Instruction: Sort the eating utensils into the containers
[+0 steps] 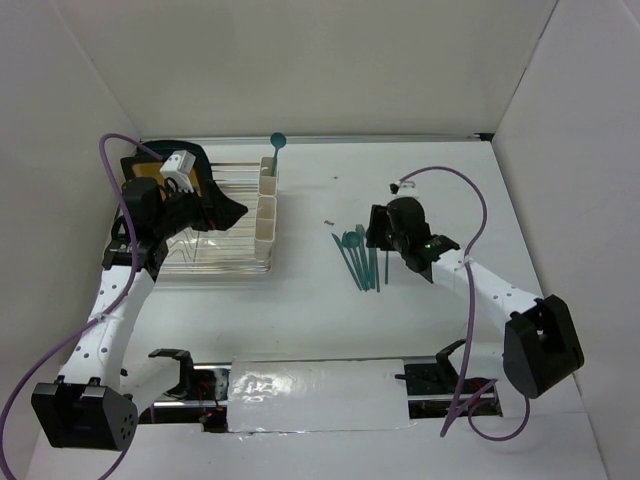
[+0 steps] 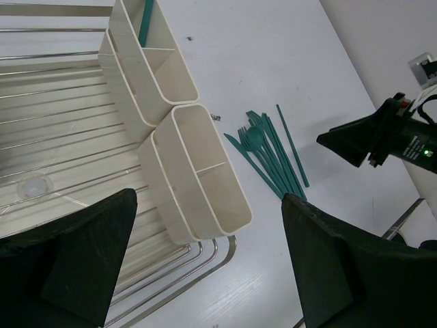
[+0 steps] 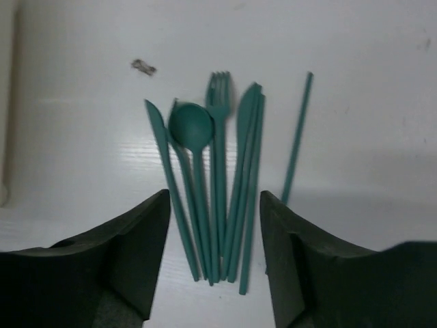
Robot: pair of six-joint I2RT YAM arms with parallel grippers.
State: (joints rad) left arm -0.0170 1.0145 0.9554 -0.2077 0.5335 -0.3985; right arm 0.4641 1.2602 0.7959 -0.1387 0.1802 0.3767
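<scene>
Several teal utensils [image 3: 218,171] lie in a bundle on the white table: a spoon [image 3: 191,126], a fork [image 3: 218,89] and knives, plus a lone thin stick [image 3: 298,137] to the right. My right gripper [image 3: 215,239] is well above their head ends, open, one finger on each side of the bundle, touching none. The pile [image 1: 360,262] sits right of the cream containers [image 1: 265,215]. One teal spoon [image 1: 278,143] stands in the far container [image 2: 147,61]. My left gripper [image 2: 205,273] hovers open and empty over the dish rack.
A clear wire dish rack [image 1: 215,255] lies left of the containers, with a dark plate [image 1: 145,170] with an orange centre behind it. A small scrap [image 1: 328,222] lies on the table near the pile. White walls enclose the table.
</scene>
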